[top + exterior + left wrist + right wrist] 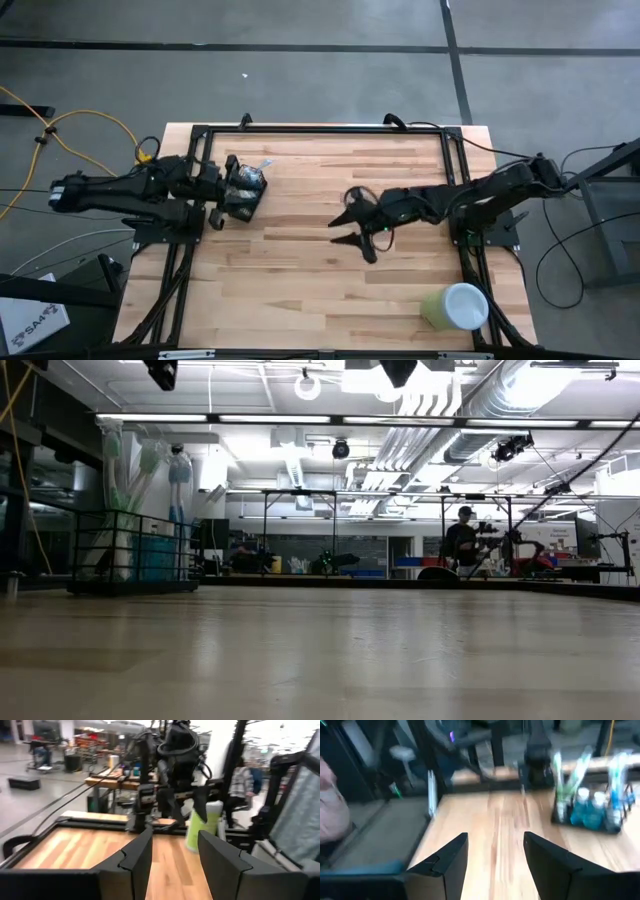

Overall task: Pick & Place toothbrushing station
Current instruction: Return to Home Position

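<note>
Desk (300, 285) middle: hovering right tool (495, 837) part open, gripping nothing. Holding left tool (175, 835), likewise open and empty, beside wire holder (246, 188).

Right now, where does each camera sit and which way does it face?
High view: above, straight down on the table; both arms show.
Low view: table-top height, level across into the room; only gripper tips show at the top edge.
Left wrist view: past the open left gripper, toward the right arm and green cup.
Right wrist view: past the open right gripper, toward the black wire holder.
Shared: high, low and right wrist views show the holder.
</note>
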